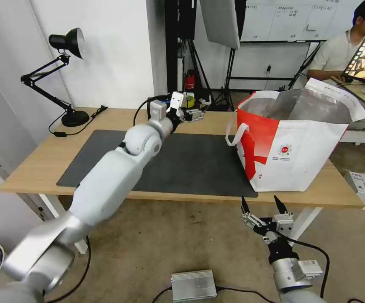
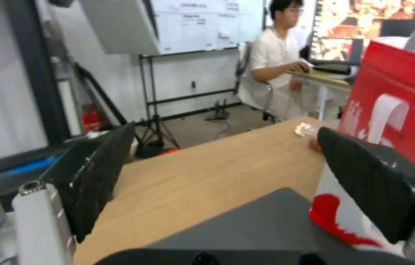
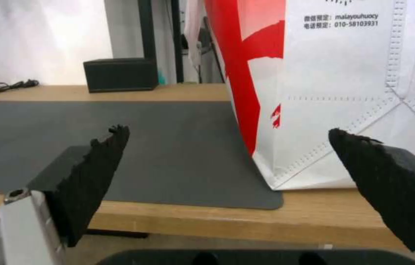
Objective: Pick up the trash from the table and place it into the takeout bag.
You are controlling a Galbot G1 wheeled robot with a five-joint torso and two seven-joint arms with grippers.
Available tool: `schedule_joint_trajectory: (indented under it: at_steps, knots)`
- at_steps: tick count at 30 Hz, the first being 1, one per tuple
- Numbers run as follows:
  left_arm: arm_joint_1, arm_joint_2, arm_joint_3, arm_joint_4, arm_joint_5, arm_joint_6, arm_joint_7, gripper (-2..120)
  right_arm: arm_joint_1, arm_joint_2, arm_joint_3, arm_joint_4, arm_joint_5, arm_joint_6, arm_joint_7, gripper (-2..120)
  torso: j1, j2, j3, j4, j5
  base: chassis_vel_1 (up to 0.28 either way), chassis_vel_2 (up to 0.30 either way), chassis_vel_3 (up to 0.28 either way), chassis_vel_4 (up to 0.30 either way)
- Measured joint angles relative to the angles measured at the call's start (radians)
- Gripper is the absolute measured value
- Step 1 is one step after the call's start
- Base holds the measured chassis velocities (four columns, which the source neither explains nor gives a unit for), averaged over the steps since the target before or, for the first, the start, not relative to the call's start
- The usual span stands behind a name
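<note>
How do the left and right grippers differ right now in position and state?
The left gripper is raised over the table's far edge, arm stretched forward; the right gripper sits low, in front of the near edge and slightly above tabletop height. The left points toward the takeout bag's red side; the right faces its white front. Both are open and hold nothing.

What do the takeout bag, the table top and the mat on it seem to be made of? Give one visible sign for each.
Takeout bag: probably non-woven fabric with a matte finish, shown by its dotted stitched seams; the lining looks like crinkled silver foil.
Table: light wood or wood-look laminate, with faint grain.
Mat: dark grey, matte and thin; rubber or felt, hard to tell.
</note>
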Motion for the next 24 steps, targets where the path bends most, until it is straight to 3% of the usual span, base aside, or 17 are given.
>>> schedule_joint_trajectory:
  at_steps: [13,24]
  knots:
    - [0.306,0.065,-0.209,-0.228,0.101,0.038,-0.018,100,0.0,0.0,0.0,0.0,0.0,0.0,0.0,100,0.0,0.0,0.0,0.0003,-0.0001,0.0,0.0,0.0,0.0]
    - [0.51,0.014,-0.352,-0.344,0.221,0.041,0.012,100,0.0,0.0,0.0,0.0,0.0,0.0,0.0,100,0.0,0.0,0.0,0.0001,0.0,0.0,0.0,0.0,0.0]
